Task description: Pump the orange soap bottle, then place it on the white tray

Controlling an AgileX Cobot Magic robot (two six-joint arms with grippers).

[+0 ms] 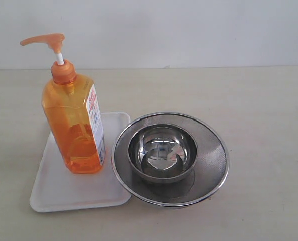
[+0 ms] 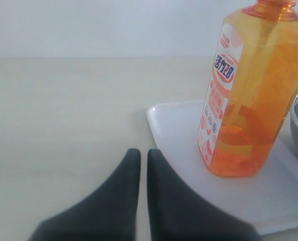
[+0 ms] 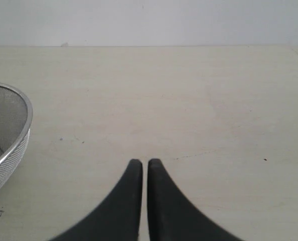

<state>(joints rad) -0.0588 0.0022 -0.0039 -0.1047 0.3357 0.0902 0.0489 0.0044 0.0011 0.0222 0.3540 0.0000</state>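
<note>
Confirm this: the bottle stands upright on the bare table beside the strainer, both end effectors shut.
Wrong: the exterior view shows the bottle upright on the tray, not the bare table. The rest holds: beside the strainer, left end effector and right end effector shut.

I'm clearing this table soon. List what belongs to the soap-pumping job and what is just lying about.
Belongs to the job:
- orange soap bottle, standing upright on the tray
- white tray

Just lying about:
- steel mesh strainer, beside the tray
- steel bowl, sitting inside the strainer
</note>
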